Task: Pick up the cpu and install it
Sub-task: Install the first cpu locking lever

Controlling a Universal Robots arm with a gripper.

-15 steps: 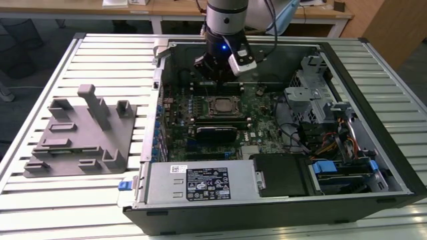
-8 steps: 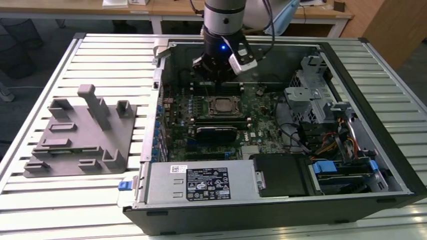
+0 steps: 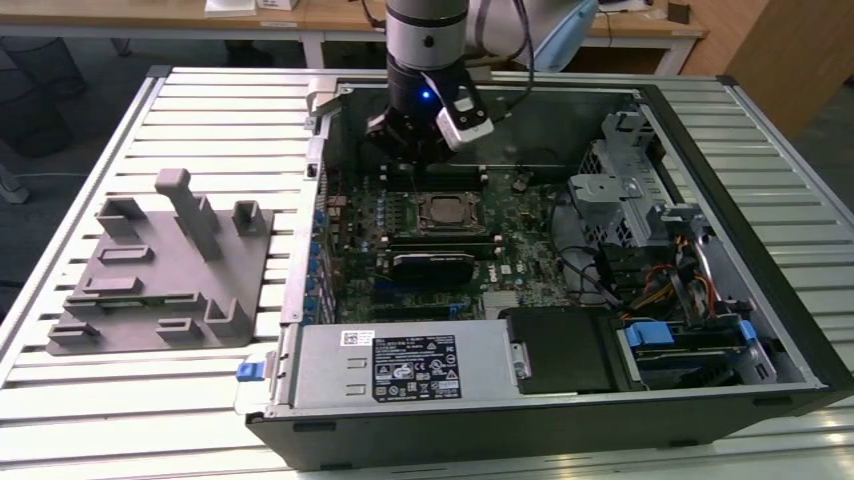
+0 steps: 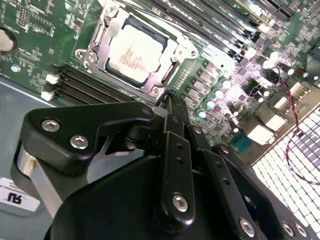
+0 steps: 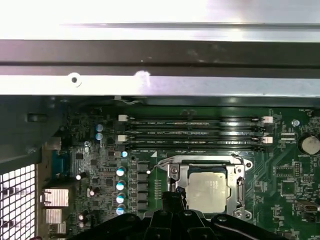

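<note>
Cpu (image 5: 207, 192) lies flat in socket frame (image 5: 239, 187), square. Jaws look clenched, empty, poised just above and beside one socket edge.

Cpu (image 5: 209, 192) — inside its socket frame (image 5: 205, 162)

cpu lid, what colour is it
The cpu has a pale silvery-grey metal top; it shows best in the second wrist view.
</note>
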